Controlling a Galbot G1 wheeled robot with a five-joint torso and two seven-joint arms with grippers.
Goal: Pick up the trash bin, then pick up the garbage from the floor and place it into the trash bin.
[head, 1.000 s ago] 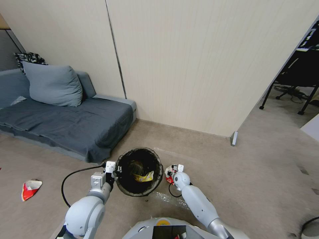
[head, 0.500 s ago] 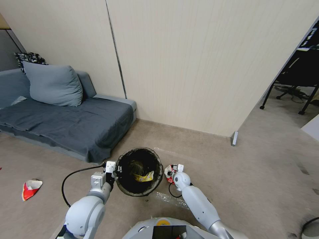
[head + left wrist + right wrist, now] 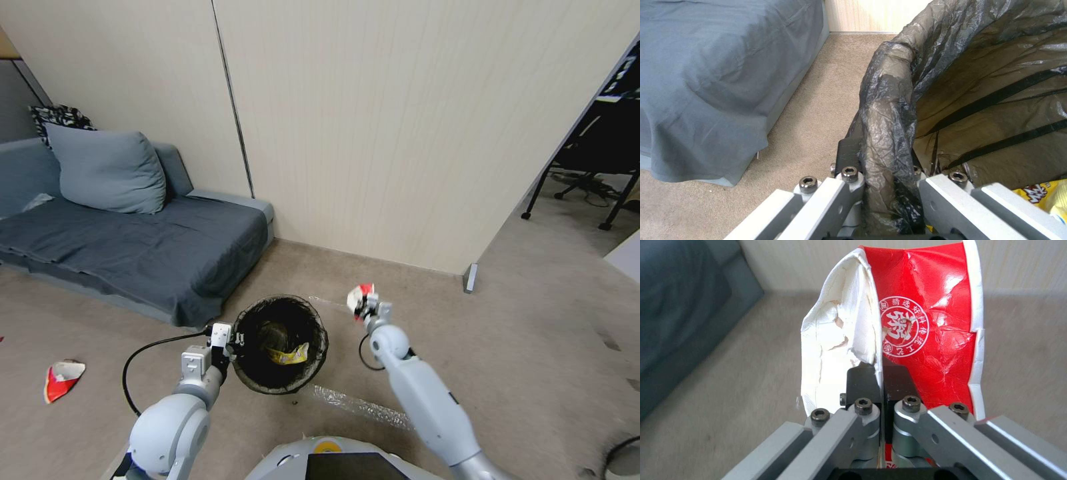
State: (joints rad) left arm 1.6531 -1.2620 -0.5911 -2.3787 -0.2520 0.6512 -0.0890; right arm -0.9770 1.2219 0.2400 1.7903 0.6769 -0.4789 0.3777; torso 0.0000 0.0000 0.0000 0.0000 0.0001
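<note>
The trash bin (image 3: 280,343), lined with a dark bag, hangs just above the carpet with my left gripper (image 3: 230,339) shut on its near-left rim (image 3: 889,133); a yellow wrapper (image 3: 288,355) lies inside. My right gripper (image 3: 367,305) is lifted to the right of the bin and a little beyond it, shut on a crumpled red-and-white wrapper (image 3: 907,326). Another red-and-white piece of garbage (image 3: 61,379) lies on the floor at far left.
A grey sofa (image 3: 127,240) with a cushion stands left of the bin. A beige wall panel (image 3: 400,133) rises behind. A clear plastic scrap (image 3: 360,403) lies on the carpet near my base. A chair and table legs (image 3: 587,193) stand at far right.
My right gripper has risen from the floor beside the bin, carrying the red-and-white wrapper up and away from me. The left arm and bin have stayed put.
</note>
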